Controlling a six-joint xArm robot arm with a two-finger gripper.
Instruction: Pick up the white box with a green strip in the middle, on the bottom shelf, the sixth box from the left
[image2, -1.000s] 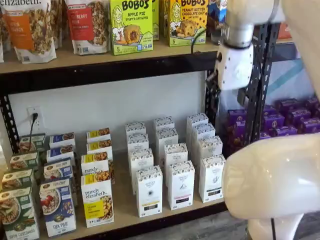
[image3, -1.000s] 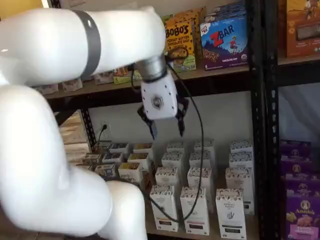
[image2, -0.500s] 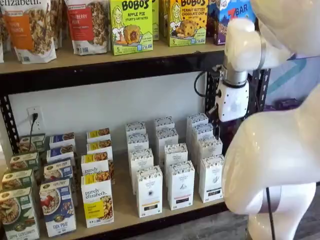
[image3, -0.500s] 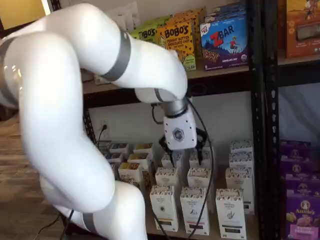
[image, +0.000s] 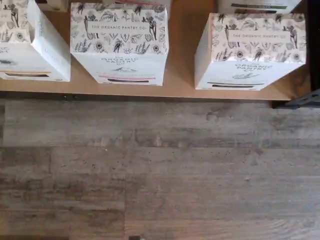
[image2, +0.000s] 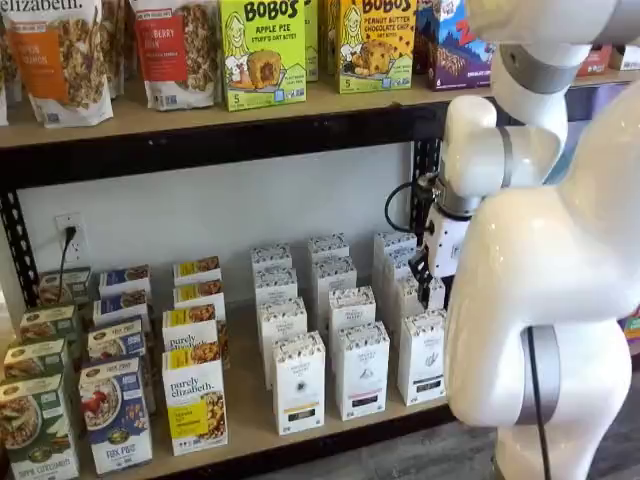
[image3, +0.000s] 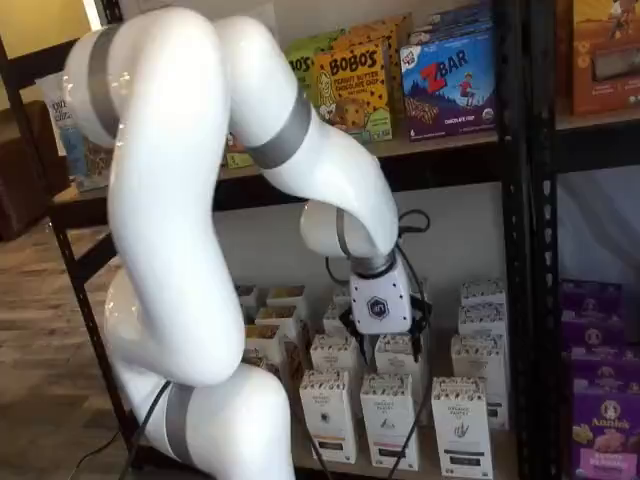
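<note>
Approach phase, nothing held. Gripper (image3: 385, 340) hangs low over front rows of white cartons; fingers visible below body, jaws read as spread wide, empty. Target white box (image2: 423, 357) at front of rightmost column on bottom shelf (image2: 250, 405), roughly 5 o'clock from gripper in that shelf view; also seen in wrist view (image: 250, 50). Judgement: centre jaws over its narrow faces, descend straight, avoid clipping neighbour carton (image2: 361, 369) at its 9 o'clock.

White arm (image3: 200, 180) bent low, wrist pointing down, gripper (image3: 381, 335) hanging, jaws' state unclear
</note>
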